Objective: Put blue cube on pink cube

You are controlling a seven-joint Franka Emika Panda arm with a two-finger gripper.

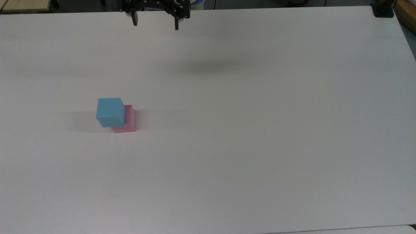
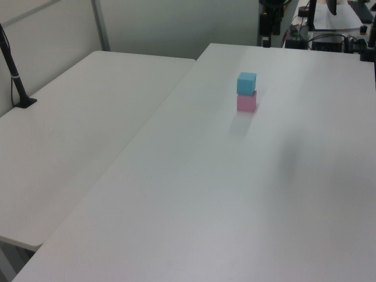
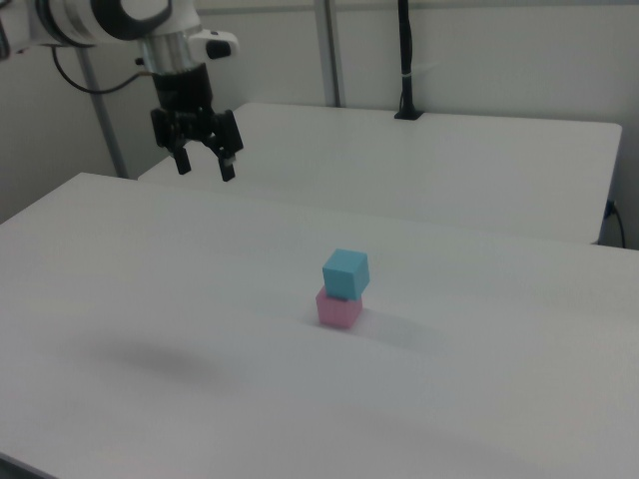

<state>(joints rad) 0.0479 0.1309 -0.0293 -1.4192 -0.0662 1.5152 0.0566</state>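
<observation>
Blue cube (image 1: pixel 110 111) sitting on pink cube (image 1: pixel 127 123), turned slightly on it, near the top view's left on the white surface (image 1: pixel 260 130). Stacking looking done (judging by how the cubes are lying). Pincer (image 1: pixel 155 22) hanging high and well apart from the stack, near the surface's far edge in the top view, spread wide and holding nothing. Finishing well meaning retreating gently: keeping clear of the stack, avoiding jolting the surface, leaving the pair untouched.
</observation>
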